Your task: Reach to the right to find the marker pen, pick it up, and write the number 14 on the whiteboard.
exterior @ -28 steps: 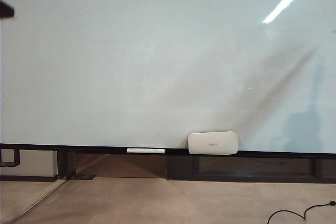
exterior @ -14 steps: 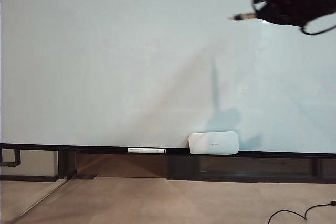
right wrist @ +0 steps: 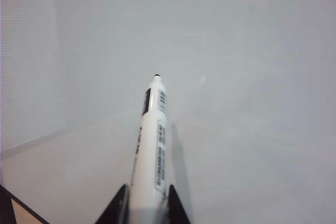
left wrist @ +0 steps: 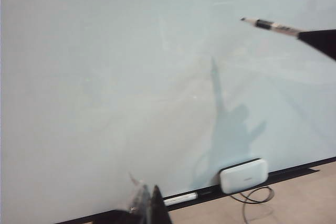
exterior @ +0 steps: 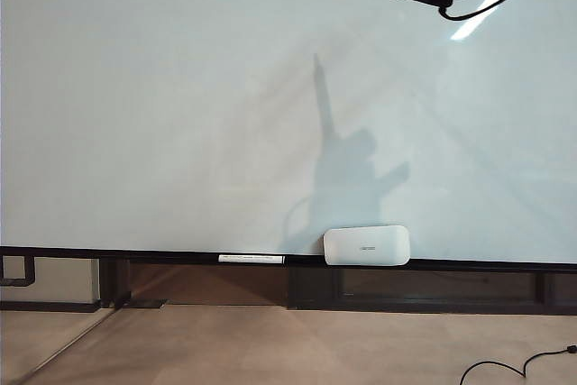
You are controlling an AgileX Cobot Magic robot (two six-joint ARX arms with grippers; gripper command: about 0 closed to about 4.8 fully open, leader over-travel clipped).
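Right hand point(right wrist: 148, 203) grips the marker pen point(right wrist: 151, 145).
Pen tip points at the whiteboard point(exterior: 180, 114); left hand point(left wrist: 147, 205) sits low, grip unclear.

I hold the marker pen point(right wrist: 151, 145) between my right fingers point(right wrist: 121, 205), which are closed on its rear part. It is slim and white with black print, its dark tip pointing at the whiteboard point(exterior: 180, 114) without touching it, high on the board's right side. The whiteboard is large, glossy, pale bluish-white and unmarked, standing upright with a black bottom rail.
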